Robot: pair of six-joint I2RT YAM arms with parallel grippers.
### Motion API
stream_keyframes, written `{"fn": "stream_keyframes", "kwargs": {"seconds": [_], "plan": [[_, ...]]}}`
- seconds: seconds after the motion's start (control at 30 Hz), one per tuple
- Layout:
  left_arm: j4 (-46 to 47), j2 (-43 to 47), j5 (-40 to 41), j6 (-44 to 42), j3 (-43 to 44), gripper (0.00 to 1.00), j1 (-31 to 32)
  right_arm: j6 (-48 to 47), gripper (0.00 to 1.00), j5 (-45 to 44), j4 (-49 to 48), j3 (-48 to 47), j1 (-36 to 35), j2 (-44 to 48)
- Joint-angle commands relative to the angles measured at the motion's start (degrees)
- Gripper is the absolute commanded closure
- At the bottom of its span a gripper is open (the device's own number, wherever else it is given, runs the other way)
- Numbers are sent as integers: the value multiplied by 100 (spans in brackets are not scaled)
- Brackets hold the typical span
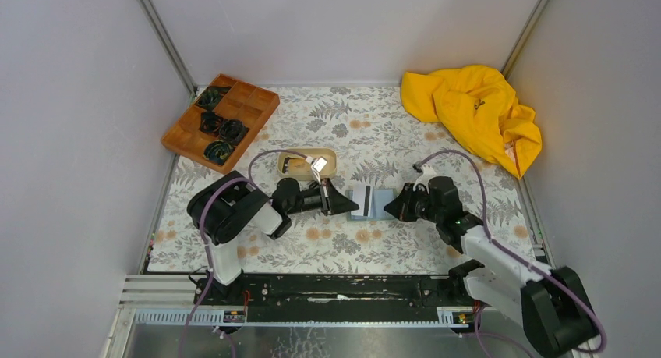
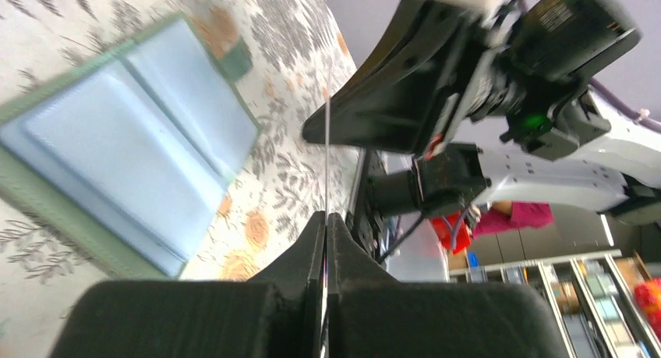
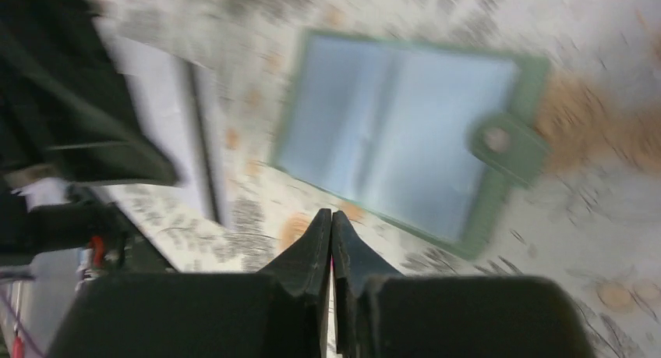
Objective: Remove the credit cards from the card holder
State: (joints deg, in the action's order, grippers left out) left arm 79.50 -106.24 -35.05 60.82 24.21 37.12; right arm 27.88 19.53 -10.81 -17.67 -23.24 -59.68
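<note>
Left wrist view: the left gripper (image 2: 326,217) is closed, with its fingers clamped on a thin credit card (image 2: 326,151). The card is seen edge-on and projects straight out from the fingertips. The card holder (image 2: 117,147) lies below the card, open and flat on the table, with its light blue inner panels facing up.

Top external view: the gripped card is whitish with a dark stripe. Its long axis runs away from the arm bases. The stripe lies along the edge that faces the right gripper, and the left gripper holds the opposite edge. The card is held in the air, over the left half of the holder as seen from above; the blurred right wrist view shows a strip of table cover between them. The holder lies between the two grippers.

Right wrist view: the right gripper (image 3: 331,216) is closed with nothing between its fingers. It points at the holder from the right side. A rounded closure tab projects from one edge of the holder.

Surface: a floral table cover (image 1: 343,249). Behind the left gripper stands a beige oval tray (image 1: 331,157) holding a tan-orange card (image 1: 295,164). A wooden compartment tray (image 1: 261,108) with dark coiled items is at the far left corner, and a yellow cloth (image 1: 471,108) at the far right. Plain grey walls (image 1: 78,140) enclose the table.
</note>
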Motion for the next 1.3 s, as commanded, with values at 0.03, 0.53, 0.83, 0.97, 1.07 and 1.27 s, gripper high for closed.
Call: {"fn": "stream_keyframes", "kwargs": {"seconds": [0.03, 0.53, 0.83, 0.97, 1.07, 1.27], "plan": [[-267, 347, -1274, -371, 103, 100, -17, -230, 76, 995, -471, -244, -19, 1283], [-3586, 2059, -2086, -2495, 364, 100, 250, 110, 52, 3179, -1102, -510, -28, 1315], [-3408, 2143, -2211, -2314, 470, 100, 409, 84, 53, 3244, -1245, -457, -114, 1020], [-3459, 2249, -2182, -2320, 480, 100, 418, 60, 54, 3267, -1256, -465, -150, 915], [-3451, 2335, -2186, -2296, 464, 100, 418, 45, 54, 3286, -1249, -475, -241, 839], [-3485, 2363, -2158, -2302, 485, 100, 417, -70, 62, 3263, -1094, -537, -431, 747]]}}
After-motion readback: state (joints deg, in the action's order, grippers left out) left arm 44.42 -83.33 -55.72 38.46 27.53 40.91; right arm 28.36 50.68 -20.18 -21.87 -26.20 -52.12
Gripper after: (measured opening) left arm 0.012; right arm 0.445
